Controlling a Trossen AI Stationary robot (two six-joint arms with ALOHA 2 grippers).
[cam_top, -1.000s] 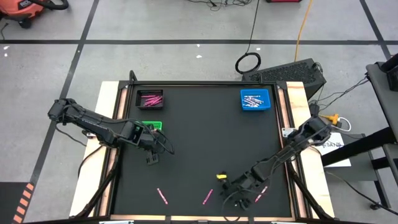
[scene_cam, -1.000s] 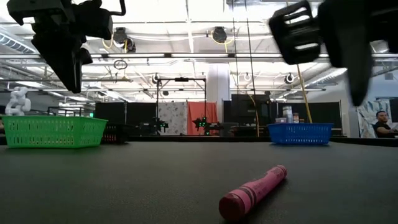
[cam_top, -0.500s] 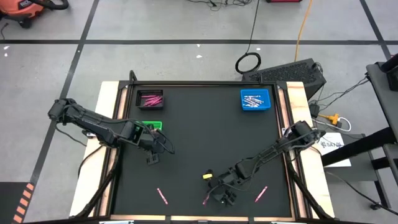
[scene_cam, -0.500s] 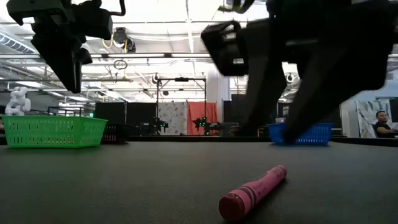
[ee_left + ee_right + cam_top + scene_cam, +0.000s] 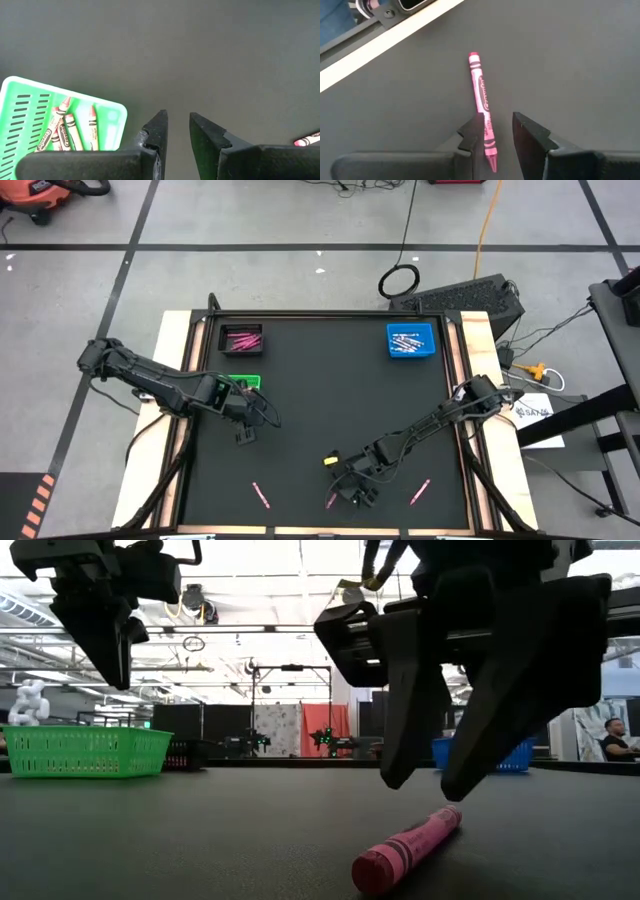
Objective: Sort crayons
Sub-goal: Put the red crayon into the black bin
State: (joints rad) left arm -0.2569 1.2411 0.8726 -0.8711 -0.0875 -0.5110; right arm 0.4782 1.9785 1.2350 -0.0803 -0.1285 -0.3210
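Observation:
A pink crayon [image 5: 331, 500] lies flat on the black mat near the table's front edge; it also shows in the low view [image 5: 405, 845] and the right wrist view [image 5: 482, 107]. My right gripper [image 5: 347, 492] is open just above it [image 5: 430, 785], one finger on either side of its near half [image 5: 497, 127], touching nothing that I can see. My left gripper [image 5: 243, 436] is open and empty, held above the mat [image 5: 178, 122] in front of the green tray [image 5: 243, 383].
Two more pink crayons lie near the front edge, one at the left [image 5: 261, 496] and one at the right [image 5: 419, 491]. A black tray [image 5: 241, 339] with pink crayons stands at the far left, a blue tray [image 5: 411, 341] with pale crayons at the far right. The green tray [image 5: 60, 125] holds several crayons.
My right gripper has gone toward the table's left edge, from beside the right-hand pink crayon to over the middle one, and has come down close to it, staying open. The crayons have not moved.

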